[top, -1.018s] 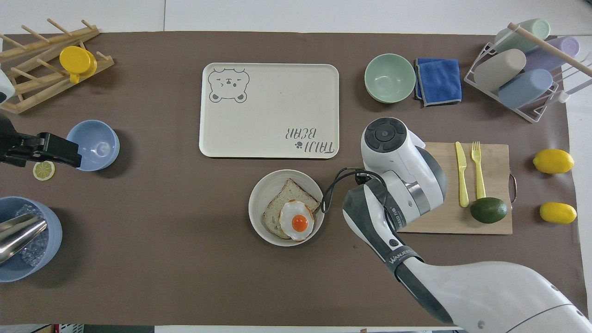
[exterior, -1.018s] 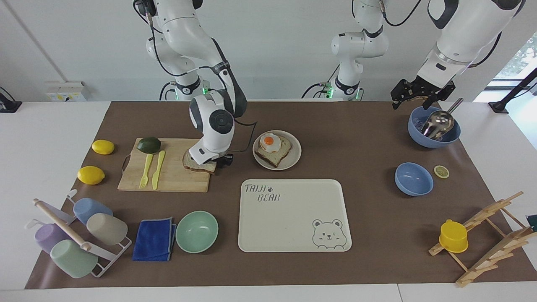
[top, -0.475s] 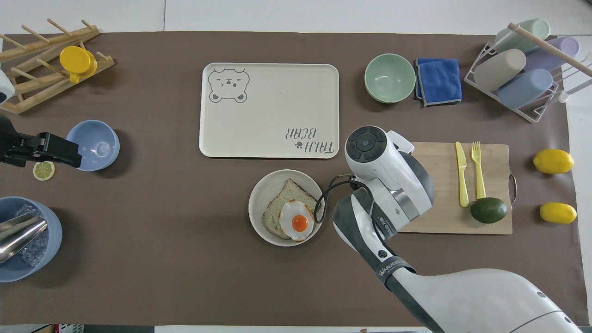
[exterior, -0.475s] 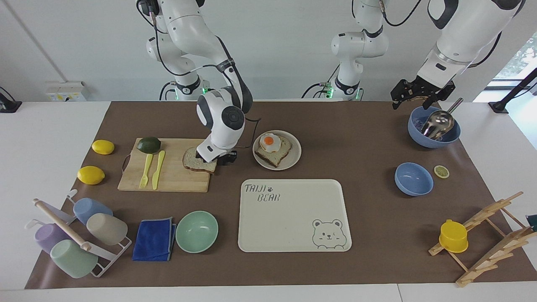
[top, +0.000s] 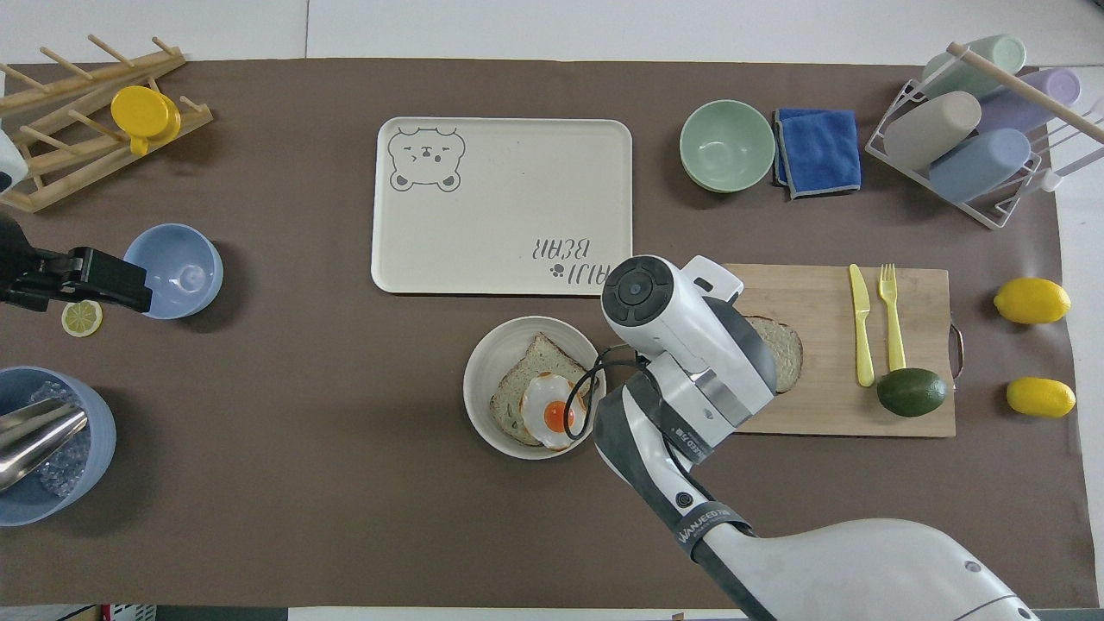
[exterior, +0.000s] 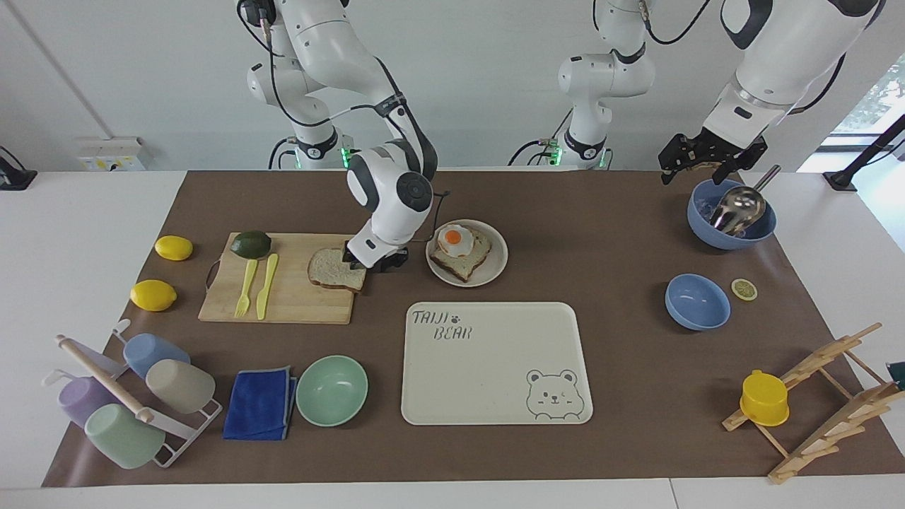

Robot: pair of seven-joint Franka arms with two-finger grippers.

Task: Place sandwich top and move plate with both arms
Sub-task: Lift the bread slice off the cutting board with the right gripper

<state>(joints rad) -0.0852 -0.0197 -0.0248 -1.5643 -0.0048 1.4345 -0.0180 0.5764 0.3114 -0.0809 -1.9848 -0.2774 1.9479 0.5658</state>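
1. On the cutting board (exterior: 283,293), at the edge toward the plate, I see the sandwich top (exterior: 332,269) lying flat.
2. My right pincer (exterior: 375,263) sits at the slice's 3 o'clock edge in the facing view; I cannot tell whether it grips.
3. Further toward 3 o'clock, the plate (exterior: 495,265) carries toast and the fried egg (exterior: 456,240).
4. My left pincer (exterior: 696,164), fingers apart, waits above the small empty blue bowl (exterior: 732,237).
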